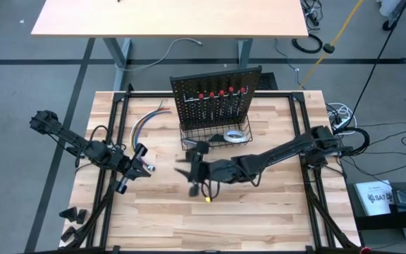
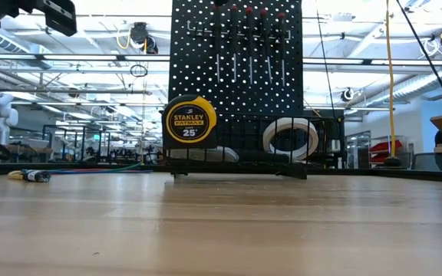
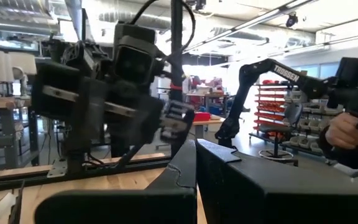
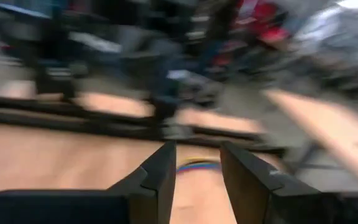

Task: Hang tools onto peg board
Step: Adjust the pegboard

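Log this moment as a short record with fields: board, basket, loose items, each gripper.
peg board: upright at the table's far side, five screwdrivers hung in a row
wire basket: holds the white tape roll; the tape measure sits at its end
cable bundle: lies on the table beside the board
right gripper: over the table in front of the basket, fingers apart, nothing between them
left gripper: shut, empty, near the table's left side
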Action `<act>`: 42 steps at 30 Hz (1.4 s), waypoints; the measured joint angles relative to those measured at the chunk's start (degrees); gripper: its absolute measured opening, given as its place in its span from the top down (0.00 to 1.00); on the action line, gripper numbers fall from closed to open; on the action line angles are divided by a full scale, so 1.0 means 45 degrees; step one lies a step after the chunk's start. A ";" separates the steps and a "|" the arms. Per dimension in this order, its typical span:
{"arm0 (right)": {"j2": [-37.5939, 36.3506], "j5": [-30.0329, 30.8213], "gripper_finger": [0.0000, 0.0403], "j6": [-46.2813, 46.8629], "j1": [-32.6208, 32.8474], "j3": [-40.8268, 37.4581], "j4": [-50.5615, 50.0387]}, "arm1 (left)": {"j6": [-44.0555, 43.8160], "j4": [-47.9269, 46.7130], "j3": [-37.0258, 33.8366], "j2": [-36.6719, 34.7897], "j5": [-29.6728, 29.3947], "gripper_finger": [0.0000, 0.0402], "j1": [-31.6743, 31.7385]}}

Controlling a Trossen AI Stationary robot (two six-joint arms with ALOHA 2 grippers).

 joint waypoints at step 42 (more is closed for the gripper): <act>-1.0381 -0.1736 1.00 0.3419 -0.0857 -0.9442 -0.1497 | -0.0501 0.0665 0.4066 0.8879 0.4255 1.00 1.1258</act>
